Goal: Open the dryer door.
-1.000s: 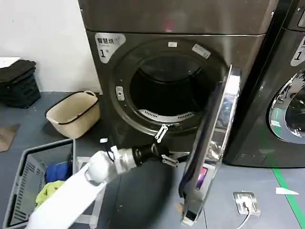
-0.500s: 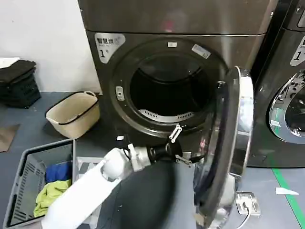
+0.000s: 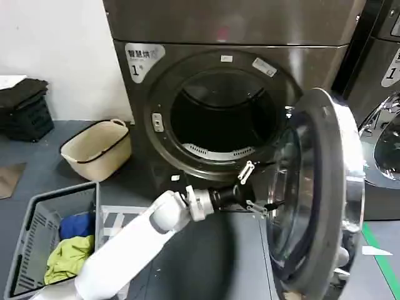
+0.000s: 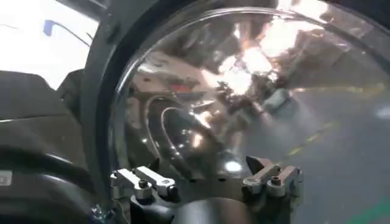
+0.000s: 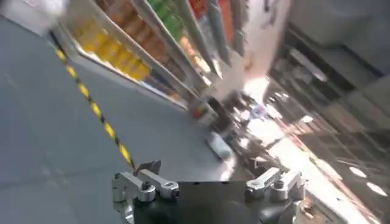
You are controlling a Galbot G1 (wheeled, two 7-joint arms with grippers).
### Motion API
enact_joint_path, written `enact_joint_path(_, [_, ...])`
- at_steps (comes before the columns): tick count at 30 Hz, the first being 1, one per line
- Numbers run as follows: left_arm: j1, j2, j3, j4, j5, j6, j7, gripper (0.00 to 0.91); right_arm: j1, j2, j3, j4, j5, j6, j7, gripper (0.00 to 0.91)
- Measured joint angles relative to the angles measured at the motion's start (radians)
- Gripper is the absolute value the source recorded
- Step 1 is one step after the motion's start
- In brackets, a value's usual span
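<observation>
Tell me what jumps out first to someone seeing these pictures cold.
The big dark bronze-grey dryer fills the middle of the head view, its round drum mouth gaping. To the robot's right of that mouth the large chrome-ringed porthole door stands swung wide, its glass facing the white left arm, whose open left pincer reaches toward the door's inner face. On the floor to the robot's left sit a cream tub and a grey laundry basket.

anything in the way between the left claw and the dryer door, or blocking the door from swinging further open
Nothing visible. The open left claw sits right at the inner face of the dryer door, with no object between them. The door stands swung out from the dryer, with bare floor and the neighbouring dark machine seen beside it.
</observation>
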Motion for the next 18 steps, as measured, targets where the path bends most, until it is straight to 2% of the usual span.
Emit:
enact_joint_path(9, [-0.043,-0.059,0.060,0.051,0.025,0.001,-0.018,0.907,-0.008,0.035,0.041,-0.004,-0.012,-0.092,0.041,0.907])
enact_joint_path(18, [-0.084,-0.124,0.111,0.110,0.053,0.007,-0.029,0.907,-0.010,0.053,0.074,-0.023,-0.072,-0.114,0.041,0.907])
